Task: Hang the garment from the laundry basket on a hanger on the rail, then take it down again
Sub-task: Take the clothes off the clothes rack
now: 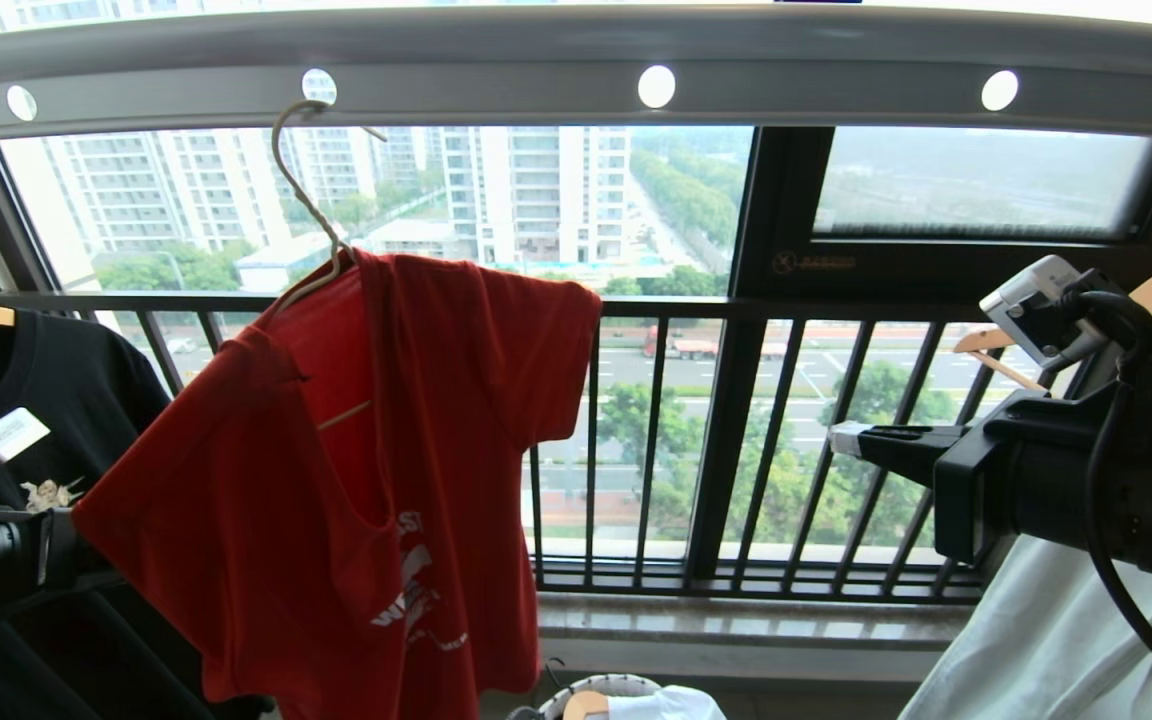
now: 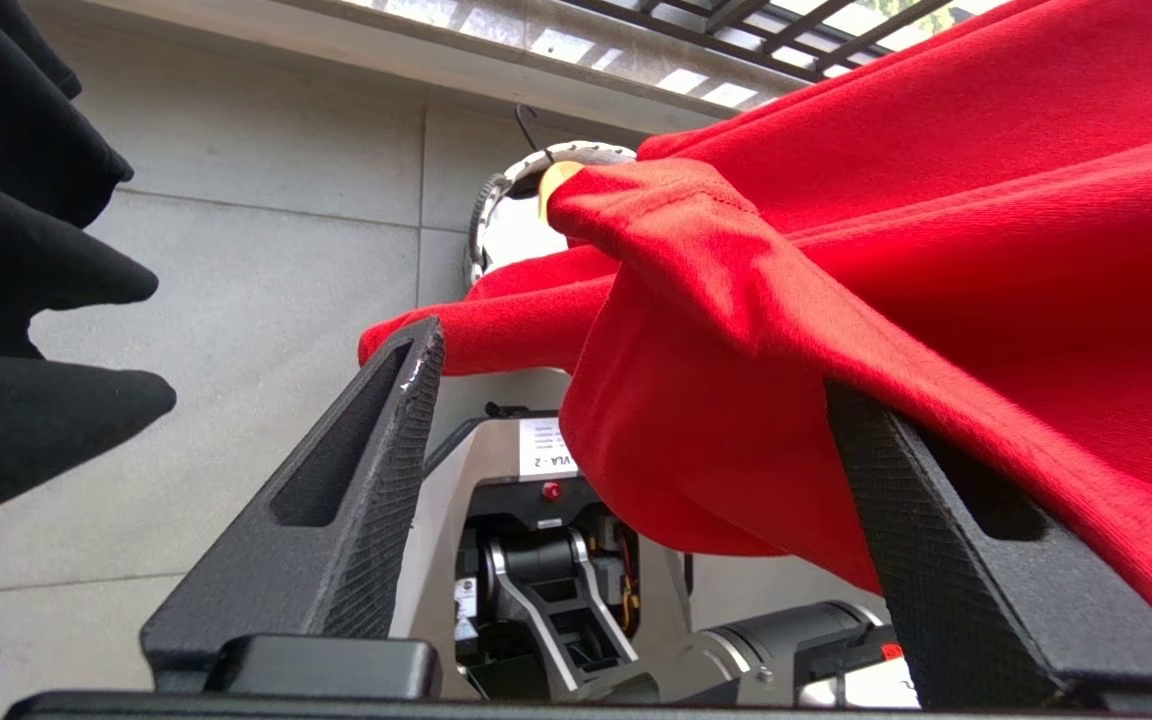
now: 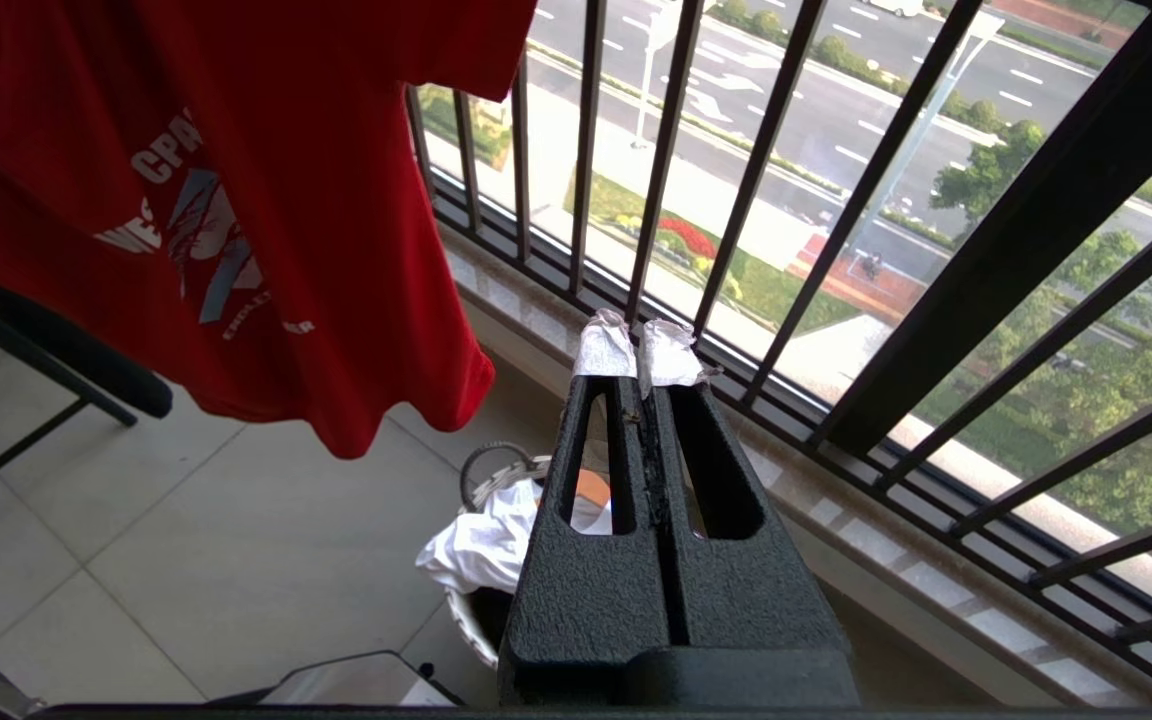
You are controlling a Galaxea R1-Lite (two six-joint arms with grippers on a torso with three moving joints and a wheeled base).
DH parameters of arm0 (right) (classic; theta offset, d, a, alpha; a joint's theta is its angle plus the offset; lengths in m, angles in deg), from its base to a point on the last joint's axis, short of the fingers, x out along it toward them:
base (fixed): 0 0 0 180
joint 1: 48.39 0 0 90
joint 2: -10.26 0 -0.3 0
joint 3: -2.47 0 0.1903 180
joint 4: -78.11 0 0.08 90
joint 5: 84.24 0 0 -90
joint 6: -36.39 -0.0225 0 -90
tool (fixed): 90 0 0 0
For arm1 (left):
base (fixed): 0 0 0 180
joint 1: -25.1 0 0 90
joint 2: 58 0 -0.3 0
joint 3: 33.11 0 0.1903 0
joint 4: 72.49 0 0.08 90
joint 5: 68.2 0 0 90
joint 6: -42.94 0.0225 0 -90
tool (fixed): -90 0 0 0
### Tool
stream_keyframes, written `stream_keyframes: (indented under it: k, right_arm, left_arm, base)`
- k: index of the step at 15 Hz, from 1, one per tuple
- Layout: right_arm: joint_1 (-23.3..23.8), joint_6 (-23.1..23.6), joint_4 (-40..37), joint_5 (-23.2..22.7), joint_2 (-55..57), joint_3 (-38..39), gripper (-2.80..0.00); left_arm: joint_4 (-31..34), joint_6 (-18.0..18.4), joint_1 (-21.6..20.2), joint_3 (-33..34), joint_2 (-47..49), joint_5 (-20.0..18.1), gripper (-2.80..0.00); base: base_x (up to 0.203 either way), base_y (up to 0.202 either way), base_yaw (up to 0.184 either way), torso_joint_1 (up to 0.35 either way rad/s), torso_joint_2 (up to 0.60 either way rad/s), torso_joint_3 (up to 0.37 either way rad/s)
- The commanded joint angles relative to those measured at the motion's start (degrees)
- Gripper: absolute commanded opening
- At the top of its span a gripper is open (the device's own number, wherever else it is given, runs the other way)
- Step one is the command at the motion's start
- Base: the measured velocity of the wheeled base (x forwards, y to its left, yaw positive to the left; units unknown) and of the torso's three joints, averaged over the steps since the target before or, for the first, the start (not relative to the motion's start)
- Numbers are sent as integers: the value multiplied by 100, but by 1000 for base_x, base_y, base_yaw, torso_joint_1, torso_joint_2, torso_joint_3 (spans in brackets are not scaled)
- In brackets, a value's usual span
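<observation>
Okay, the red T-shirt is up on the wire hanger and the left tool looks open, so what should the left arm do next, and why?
Probably draw the left tool back off the red T-shirt: its fingers stand apart with cloth draped between them, and the cream wire hanger already hooks the grey perforated rail.

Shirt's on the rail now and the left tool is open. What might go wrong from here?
1. The red shirt hangs lopsided on the hanger, bunched to one side, and may slide off.
2. Cloth drapes over a finger of the open left tool and could snag as it withdraws.
3. The hook sits in one rail hole; a tug might unseat it.
</observation>
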Motion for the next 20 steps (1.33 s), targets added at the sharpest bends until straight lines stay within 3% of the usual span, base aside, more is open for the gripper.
stream_keyframes:
  k: [1,6,7,11,15,18,19,20]
  right_arm:
    - [-1,6,11,-6,25,0,-280]
    - [-1,-3,11,-6,68,-8,-280]
    - [-1,-3,11,-6,68,-9,-280]
    - [-1,-3,11,-6,97,-9,-280]
    - [-1,-3,11,-6,103,0,-280]
    - [-1,-3,11,-6,103,0,-280]
    - [-1,-3,11,-6,103,0,-280]
    - [-1,-3,11,-6,103,-9,-280]
  left_arm:
    - [1329,11,2,-676,-570,-42,0]
    - [1673,-32,3,-732,-1492,-339,0]
    - [1804,-32,10,-755,-1655,-353,-280]
    - [2287,-101,445,-1289,-1912,-344,-280]
    - [2342,-413,959,-1929,-1896,-273,-280]
    - [2324,-442,1329,-2114,-1729,-262,-280]
    - [2311,-449,1497,-2188,-1609,-173,0]
    - [2303,-482,1719,-2278,-1508,35,0]
  base:
    - [0,0,0,0,0,0]
    - [0,0,0,0,0,0]
    - [0,0,0,0,0,0]
    - [0,0,0,0,0,0]
    - [0,0,0,0,0,0]
    - [0,0,0,0,0,0]
    - [0,0,0,0,0,0]
    - [0,0,0,0,0,0]
